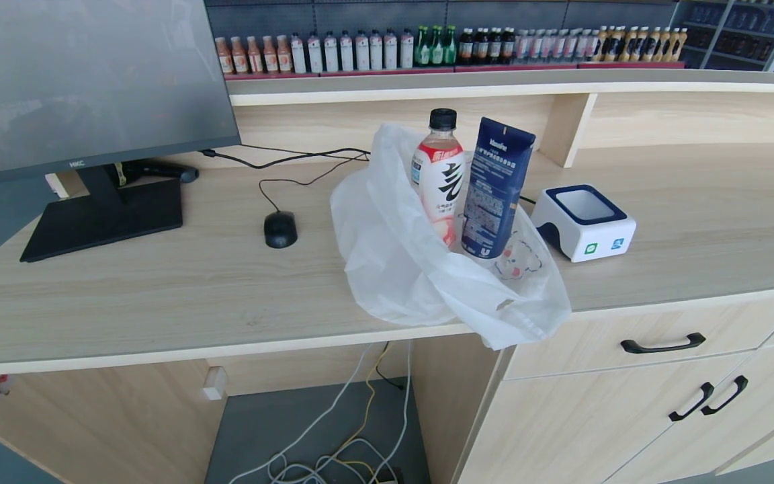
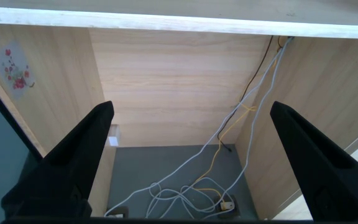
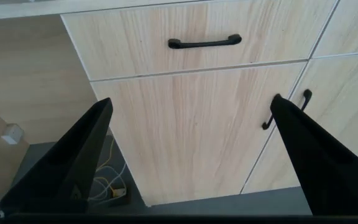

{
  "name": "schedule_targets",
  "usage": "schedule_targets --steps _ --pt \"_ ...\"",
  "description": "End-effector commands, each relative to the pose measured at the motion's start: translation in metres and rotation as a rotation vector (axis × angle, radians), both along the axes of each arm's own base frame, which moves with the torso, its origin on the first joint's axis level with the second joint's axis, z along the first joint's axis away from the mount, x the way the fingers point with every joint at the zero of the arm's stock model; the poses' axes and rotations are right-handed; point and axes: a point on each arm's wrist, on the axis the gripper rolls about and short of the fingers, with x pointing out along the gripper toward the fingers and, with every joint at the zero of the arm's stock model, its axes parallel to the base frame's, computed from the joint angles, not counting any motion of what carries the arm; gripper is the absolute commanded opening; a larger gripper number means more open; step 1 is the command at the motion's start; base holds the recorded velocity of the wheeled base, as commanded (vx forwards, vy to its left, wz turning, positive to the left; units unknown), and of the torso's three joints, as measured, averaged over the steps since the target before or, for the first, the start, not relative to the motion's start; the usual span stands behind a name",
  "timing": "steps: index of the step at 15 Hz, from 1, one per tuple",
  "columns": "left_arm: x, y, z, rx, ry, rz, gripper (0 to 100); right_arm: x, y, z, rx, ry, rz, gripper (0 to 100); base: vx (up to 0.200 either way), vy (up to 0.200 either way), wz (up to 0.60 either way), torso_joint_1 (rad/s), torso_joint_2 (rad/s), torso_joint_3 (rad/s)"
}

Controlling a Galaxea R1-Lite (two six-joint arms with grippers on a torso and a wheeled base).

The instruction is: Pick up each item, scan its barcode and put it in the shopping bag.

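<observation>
A white plastic shopping bag (image 1: 420, 269) lies open on the wooden counter (image 1: 158, 282), its lip hanging over the front edge. Inside it stand a pink-labelled drink bottle (image 1: 438, 176) with a black cap and a dark blue pouch (image 1: 496, 188), side by side and upright. A white and blue barcode scanner box (image 1: 584, 221) sits just right of the bag. My left gripper (image 2: 191, 162) is open in front of the counter, just above the height of its top, facing the knee space with its cables. My right gripper (image 3: 191, 155) is open too, just above counter height in front of the drawer (image 3: 197, 50) and cabinet doors. Both hold nothing.
A monitor (image 1: 84, 81) on a black stand fills the counter's left; a handheld scanner (image 1: 152, 171) lies behind the stand. A black mouse (image 1: 280, 229) with its cable rests left of the bag. A raised shelf runs behind, with bottle racks beyond. Loose cables (image 1: 333, 444) lie under the counter.
</observation>
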Motion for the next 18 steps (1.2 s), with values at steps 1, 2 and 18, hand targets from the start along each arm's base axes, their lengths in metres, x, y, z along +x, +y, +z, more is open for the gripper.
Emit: schedule_targets --steps 1,2,18 --pt "0.0 0.0 0.0 0.002 0.0 0.0 100 -0.0001 0.0 -0.0001 0.003 0.0 -0.002 100 0.0 0.0 0.0 0.0 0.0 0.0" --pt "0.0 0.0 0.0 -0.002 0.0 0.0 100 -0.0001 0.0 -0.0001 0.004 0.0 -0.001 100 -0.2 0.0 0.0 0.007 0.0 0.002" --pt "0.0 0.0 0.0 -0.002 0.0 0.002 100 -0.0001 0.0 -0.0001 0.001 0.0 -0.001 100 -0.025 -0.088 0.0 0.006 0.0 0.001"
